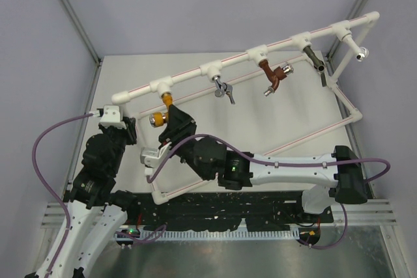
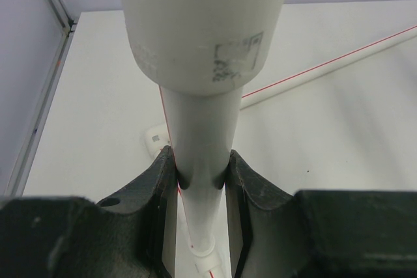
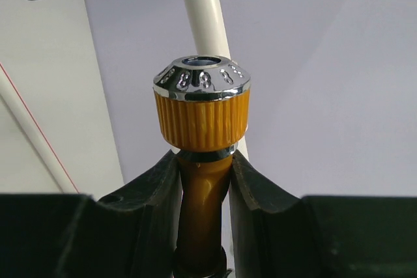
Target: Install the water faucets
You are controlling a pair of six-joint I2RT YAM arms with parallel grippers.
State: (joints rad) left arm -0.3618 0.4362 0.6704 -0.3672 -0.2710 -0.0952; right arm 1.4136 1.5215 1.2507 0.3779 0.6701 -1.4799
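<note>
Between the fingers of the right pincer [image 3: 203, 164] stood the orange-yellow faucet [image 3: 202, 118], gripped by its stem [image 3: 203, 190] just below the knob [image 3: 202, 77]. Rigid glossy metal, likely slippery; the stem seemed the surest hold. The left pincer [image 2: 201, 164] clamped the white pipe [image 2: 199, 118].

Right hand [image 3: 203, 161] covers much of the orange tap [image 3: 202, 118]

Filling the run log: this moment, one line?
left claw: shut on white pipe | right claw: shut on orange faucet | faucet neck: at leftmost tee outlet
</note>
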